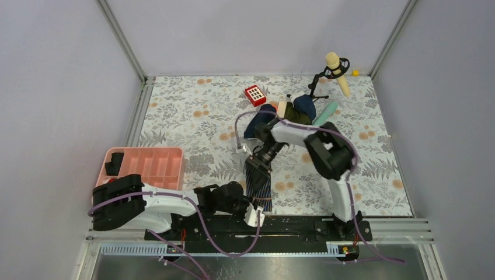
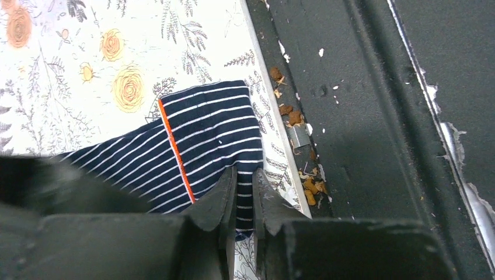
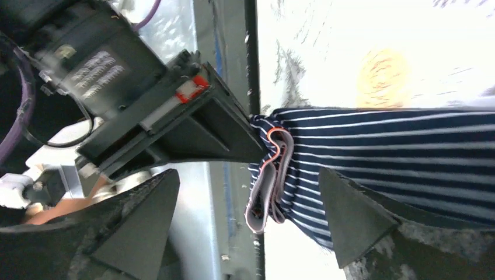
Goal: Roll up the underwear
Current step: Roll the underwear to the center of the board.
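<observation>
I record the table, covered in a flowered cloth, as the largest item, with both arms bolted to the black rail at its near edge. The pink tray sits at the near left corner and has a black object in 1 of its left compartments. The underwear lies near the middle of the near edge, drawn into 1 narrow strip running away from the rail, with its near end reaching the table's rim. The left gripper is clamped on that near end, its 2 fingers pressed together over the striped cloth beside an orange seam. The right gripper hangs over the strip's far part with its fingers spread wide, gripping nothing. Toward the far side lies a heap of clothes, with a microphone on a black stand beside it and a red keypad just to its left.
</observation>
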`<state>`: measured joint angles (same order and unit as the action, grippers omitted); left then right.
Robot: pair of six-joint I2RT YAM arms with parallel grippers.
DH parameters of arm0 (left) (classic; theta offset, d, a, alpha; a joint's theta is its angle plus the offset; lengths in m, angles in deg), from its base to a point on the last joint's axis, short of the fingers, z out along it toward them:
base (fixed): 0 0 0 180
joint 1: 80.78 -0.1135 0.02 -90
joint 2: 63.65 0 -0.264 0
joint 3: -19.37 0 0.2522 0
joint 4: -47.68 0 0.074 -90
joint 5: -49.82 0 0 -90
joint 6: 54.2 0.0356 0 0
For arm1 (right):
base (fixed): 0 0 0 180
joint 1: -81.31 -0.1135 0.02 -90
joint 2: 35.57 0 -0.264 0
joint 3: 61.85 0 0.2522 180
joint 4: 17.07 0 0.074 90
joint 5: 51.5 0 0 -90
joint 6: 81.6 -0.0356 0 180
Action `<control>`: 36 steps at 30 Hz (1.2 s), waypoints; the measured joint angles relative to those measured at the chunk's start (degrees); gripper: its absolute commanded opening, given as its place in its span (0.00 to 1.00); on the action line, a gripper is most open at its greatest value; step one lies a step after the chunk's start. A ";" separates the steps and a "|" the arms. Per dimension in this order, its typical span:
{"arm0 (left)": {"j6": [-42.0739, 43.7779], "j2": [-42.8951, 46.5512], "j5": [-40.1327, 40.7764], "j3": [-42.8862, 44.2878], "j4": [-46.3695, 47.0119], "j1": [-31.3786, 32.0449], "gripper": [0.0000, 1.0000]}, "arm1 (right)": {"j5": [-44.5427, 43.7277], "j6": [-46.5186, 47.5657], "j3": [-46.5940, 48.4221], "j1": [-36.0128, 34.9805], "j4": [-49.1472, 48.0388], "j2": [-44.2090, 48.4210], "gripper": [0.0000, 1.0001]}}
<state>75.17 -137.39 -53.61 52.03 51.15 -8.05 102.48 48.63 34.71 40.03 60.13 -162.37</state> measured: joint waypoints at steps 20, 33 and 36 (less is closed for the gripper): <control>-8.39 -15.06 -33.09 19.96 -23.82 -20.37 0.00 | -45.79 -19.43 -52.19 5.77 -59.19 85.59 0.79; -20.98 -29.70 -50.12 30.88 -34.67 -29.97 0.00 | -43.23 -5.51 -64.78 -10.80 -69.18 73.09 0.78; -25.20 -31.17 -51.74 30.99 -33.22 -31.21 0.00 | -42.05 -5.57 -64.76 -12.22 -73.46 68.35 0.79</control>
<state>49.97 -168.55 -105.35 83.02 17.93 -39.26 60.43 43.06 -30.05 27.81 -13.33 -94.02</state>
